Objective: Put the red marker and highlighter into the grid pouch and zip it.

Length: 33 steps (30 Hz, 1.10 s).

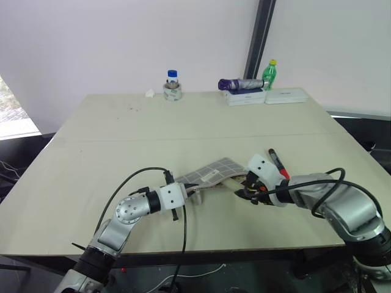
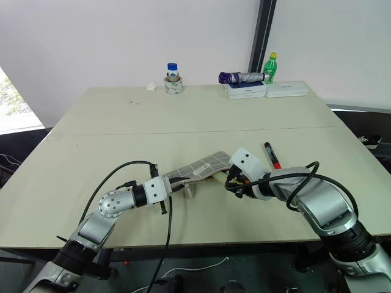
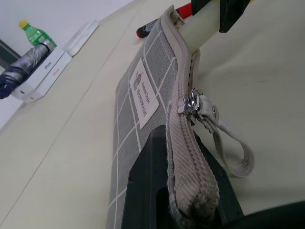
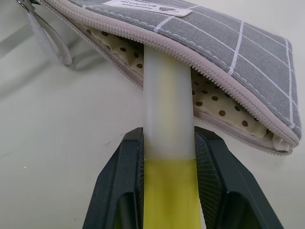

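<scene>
Right gripper [image 4: 169, 191] fingers clamp the highlighter [image 4: 167, 114], its pale end already inside the grid pouch [image 4: 228, 33] mouth at four o'clock; left gripper [image 3: 178, 191] pinches the pouch's zipper end shut-tight; red marker [image 1: 278, 163] lies beside the right arm at three o'clock from the pouch.

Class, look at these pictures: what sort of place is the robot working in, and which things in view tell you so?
Probably an office or lab test room: a plain beige table against a bare white wall, desk oddments at its far edge, namely white boxes, a folded umbrella and a green bottle, and stationery such as the grid pouch.
</scene>
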Available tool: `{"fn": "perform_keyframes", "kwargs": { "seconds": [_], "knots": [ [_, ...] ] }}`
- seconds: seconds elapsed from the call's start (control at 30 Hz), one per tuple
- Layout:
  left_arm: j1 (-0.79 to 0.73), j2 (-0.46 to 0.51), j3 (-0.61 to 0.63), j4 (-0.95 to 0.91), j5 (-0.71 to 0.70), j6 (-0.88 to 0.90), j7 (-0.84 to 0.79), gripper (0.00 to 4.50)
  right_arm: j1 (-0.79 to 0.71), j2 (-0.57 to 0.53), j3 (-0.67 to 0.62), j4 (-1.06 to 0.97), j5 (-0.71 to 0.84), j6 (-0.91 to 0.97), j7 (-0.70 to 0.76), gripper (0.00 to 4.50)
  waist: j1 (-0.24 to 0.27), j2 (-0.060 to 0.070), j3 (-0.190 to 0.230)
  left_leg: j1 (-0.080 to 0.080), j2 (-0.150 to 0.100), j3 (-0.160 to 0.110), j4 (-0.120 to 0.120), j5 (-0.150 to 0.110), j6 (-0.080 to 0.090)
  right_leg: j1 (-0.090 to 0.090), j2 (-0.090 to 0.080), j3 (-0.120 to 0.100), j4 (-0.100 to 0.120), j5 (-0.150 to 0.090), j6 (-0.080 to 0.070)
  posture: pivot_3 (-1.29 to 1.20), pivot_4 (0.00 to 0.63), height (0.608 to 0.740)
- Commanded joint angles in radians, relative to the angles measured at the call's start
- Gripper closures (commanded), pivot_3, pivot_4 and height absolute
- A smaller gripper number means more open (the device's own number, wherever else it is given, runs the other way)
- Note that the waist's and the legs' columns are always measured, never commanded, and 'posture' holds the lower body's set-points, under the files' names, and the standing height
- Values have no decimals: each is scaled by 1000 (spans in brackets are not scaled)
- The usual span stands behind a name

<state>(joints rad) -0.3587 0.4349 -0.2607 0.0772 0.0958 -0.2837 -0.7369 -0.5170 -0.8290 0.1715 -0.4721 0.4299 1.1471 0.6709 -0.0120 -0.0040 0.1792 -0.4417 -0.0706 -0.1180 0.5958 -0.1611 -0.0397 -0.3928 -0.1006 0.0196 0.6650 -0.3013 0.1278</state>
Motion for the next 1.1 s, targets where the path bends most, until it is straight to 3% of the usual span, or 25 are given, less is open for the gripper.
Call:
{"fn": "perform_keyframes", "kwargs": {
  "seconds": [0.03,0.47,0.5,0.67,0.9,1.1],
  "knots": [
    [-5,13,-12,-32,-15,-50,-28,4500,-2,-15,-4,-74,20,-34,37,3625,0,0,0,0,0,0,0,0,0,0,0,0,0,0,0,0,150,740],
    [-16,64,-38,-38,8,-132,-106,4500,-17,6,74,-54,-12,-84,74,3625,0,0,0,0,0,0,0,0,0,0,0,0,0,0,0,0,150,740],
    [-14,63,-36,-39,4,-127,-104,4500,-17,9,72,-52,-15,-86,72,2563,0,0,0,0,0,0,0,0,0,0,0,0,0,0,0,0,150,740],
    [-1,51,-5,-43,-23,-64,-74,4500,-13,-34,3,-72,-8,-112,92,179,1,0,0,0,0,0,0,0,0,0,0,0,0,0,0,0,150,740],
    [-8,-28,74,-84,-161,177,-23,4500,80,-161,-156,-119,35,-192,196,179,1,0,0,0,0,0,0,0,1,1,0,-1,0,0,0,0,150,740],
    [-22,-64,102,-111,-235,323,-10,4500,108,-147,-219,-61,24,-211,158,179,-1,0,0,1,0,1,1,0,1,1,0,-1,0,0,0,0,150,740]
  ]
}}
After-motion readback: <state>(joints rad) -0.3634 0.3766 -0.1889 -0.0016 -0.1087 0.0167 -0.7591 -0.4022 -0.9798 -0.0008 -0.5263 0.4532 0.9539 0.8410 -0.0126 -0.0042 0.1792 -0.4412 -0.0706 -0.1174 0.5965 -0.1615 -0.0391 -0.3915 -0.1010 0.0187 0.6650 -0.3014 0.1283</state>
